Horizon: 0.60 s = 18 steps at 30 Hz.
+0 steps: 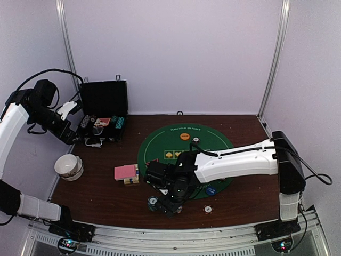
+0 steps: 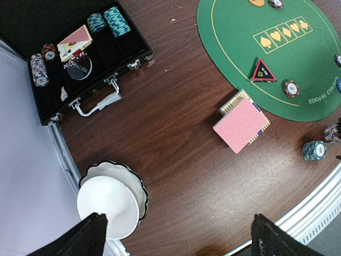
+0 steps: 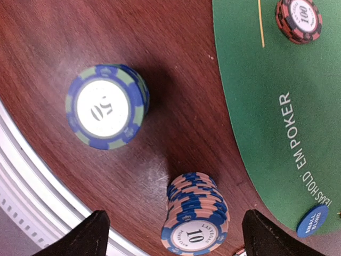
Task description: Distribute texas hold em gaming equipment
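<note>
While your right gripper (image 3: 181, 236) hangs with its fingers spread either side of the stack of "10" chips (image 3: 196, 218), it holds nothing. The stack stands on bare wood just off the green mat (image 3: 277, 133), near the "50" stack (image 3: 106, 106). It sits nearer one finger, so centre yourself first. Then descend until the pads face the lower chips and close squarely, or the column may shear. Your left gripper (image 2: 184, 234) is likewise spread and empty, near the white bowl (image 2: 112, 202).

On my left, the black hard case (image 1: 104, 100) lies open on the desk (image 1: 106, 198); the white bowl (image 1: 67, 165) stands apart, nearer me.
</note>
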Each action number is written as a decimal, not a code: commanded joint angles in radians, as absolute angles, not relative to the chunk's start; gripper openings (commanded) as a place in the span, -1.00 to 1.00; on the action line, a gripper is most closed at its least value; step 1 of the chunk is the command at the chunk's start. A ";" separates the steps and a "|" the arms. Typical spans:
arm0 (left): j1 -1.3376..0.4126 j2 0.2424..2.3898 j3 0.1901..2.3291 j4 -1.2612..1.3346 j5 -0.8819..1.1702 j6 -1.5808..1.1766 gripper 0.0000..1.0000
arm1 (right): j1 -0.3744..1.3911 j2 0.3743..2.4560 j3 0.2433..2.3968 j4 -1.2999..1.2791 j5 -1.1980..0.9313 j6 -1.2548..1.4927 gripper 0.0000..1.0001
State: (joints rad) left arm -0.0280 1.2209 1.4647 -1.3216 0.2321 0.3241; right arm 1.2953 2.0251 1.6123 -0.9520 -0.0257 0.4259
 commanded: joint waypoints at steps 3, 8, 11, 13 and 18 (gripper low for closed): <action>-0.029 1.209 1.494 -1.328 0.242 0.330 0.95 | 1.281 1.983 1.566 -0.929 -0.008 0.445 0.78; -0.029 1.207 1.492 -1.328 0.239 0.329 0.95 | 1.272 1.996 1.559 -0.920 -0.016 0.445 0.71; -0.029 1.208 1.488 -1.327 0.239 0.329 0.95 | 1.270 1.998 1.555 -0.914 -0.020 0.448 0.64; -0.029 1.208 1.486 -1.326 0.238 0.331 0.95 | 1.267 1.997 1.550 -0.911 -0.020 0.448 0.58; -0.029 1.210 1.488 -1.326 0.237 0.332 0.95 | 1.260 1.996 1.544 -0.907 -0.020 0.449 0.42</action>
State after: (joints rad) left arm -0.0280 1.2209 1.4651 -1.3300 0.2321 0.3241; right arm 1.2694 2.0251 1.5585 -0.9184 -0.0265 0.4446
